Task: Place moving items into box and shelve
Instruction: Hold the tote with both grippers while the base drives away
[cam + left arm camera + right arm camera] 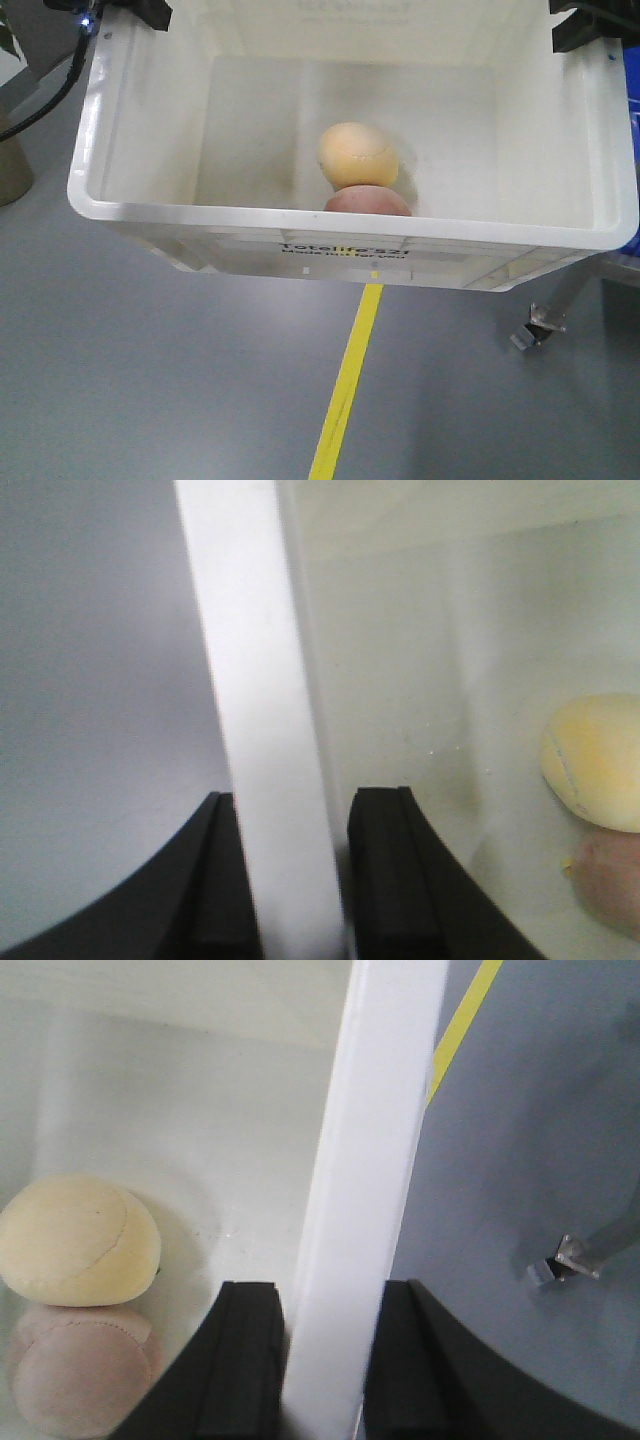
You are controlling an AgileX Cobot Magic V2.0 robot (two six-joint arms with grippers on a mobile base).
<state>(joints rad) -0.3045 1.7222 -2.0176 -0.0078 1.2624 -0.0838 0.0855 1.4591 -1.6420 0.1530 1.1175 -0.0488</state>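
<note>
The white box (120, 212) hangs above the grey floor, held by its two side rims. Inside it the pale yellow moving item (357, 153) rests against the reddish-pink one (366, 202) near the front wall. My left gripper (135, 12) is shut on the left rim (255, 660), one finger outside and one inside (300, 800). My right gripper (590, 25) is shut on the right rim (380, 1110) in the same way (330, 1290). Both items also show in the wrist views: yellow (595, 760) (80, 1240), pink (610, 880) (80, 1370).
A yellow floor line (350, 380) runs under the box toward the camera. A metal caster foot (540, 325) stands on the floor at lower right. Something blue (632, 80) shows at the right edge, a beige object (10, 160) at the left edge.
</note>
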